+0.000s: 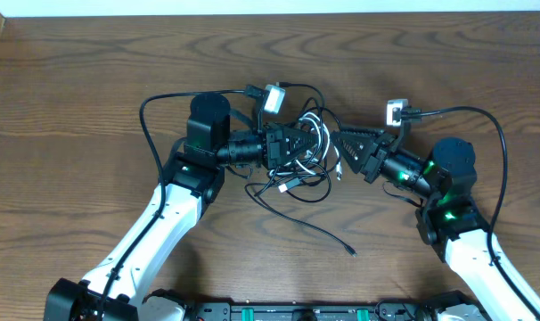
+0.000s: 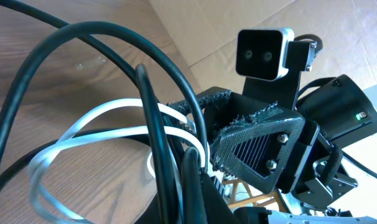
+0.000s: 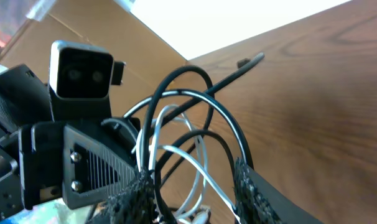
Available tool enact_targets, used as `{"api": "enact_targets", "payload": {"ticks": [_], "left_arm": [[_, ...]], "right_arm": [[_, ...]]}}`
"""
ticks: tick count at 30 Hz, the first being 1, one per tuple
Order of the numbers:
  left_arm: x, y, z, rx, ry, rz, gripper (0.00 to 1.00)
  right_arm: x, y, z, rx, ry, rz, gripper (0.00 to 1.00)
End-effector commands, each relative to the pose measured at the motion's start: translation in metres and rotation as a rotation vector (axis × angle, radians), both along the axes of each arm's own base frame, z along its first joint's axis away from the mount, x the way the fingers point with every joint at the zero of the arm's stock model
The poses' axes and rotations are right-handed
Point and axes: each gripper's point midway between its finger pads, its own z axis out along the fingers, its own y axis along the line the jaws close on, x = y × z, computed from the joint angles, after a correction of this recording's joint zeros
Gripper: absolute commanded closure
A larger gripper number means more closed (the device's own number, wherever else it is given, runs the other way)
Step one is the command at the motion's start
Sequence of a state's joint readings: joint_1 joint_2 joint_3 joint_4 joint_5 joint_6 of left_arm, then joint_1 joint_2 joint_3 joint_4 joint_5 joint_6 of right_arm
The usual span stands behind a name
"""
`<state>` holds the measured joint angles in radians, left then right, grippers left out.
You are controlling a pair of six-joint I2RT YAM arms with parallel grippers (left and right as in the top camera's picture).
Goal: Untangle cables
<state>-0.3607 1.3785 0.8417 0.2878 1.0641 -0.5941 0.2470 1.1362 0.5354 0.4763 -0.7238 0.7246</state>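
Barely started — cables [image 1: 310,165] all knotted in one heap in the middle, one loose tail off toward 5 o'clock. Squeezed tight by the left gripper [image 1: 304,143] at 9 o'clock; loops inside the right gripper [image 1: 341,147], spread apart, at 3 o'clock — almost all left to do.

TEXT READ: none | CHECKED: I find no legible lettering, brand or number on the cables [image 1: 313,147], the camera housing [image 2: 261,54] or the tabletop [image 1: 74,107] | SIGNS: none I can read
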Motion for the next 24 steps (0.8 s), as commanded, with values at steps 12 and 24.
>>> {"api": "enact_targets", "payload": {"ticks": [12, 24], "left_arm": [[-0.004, 0.0, 0.007, -0.011, -0.025, -0.027, 0.92], [-0.003, 0.0, 0.006, -0.007, -0.031, -0.018, 0.92]], "right_arm": [[-0.014, -0.01, 0.061, 0.071, -0.266, 0.102, 0.46], [-0.027, -0.001, 0.042, 0.056, -0.16, 0.176, 0.46]]}}
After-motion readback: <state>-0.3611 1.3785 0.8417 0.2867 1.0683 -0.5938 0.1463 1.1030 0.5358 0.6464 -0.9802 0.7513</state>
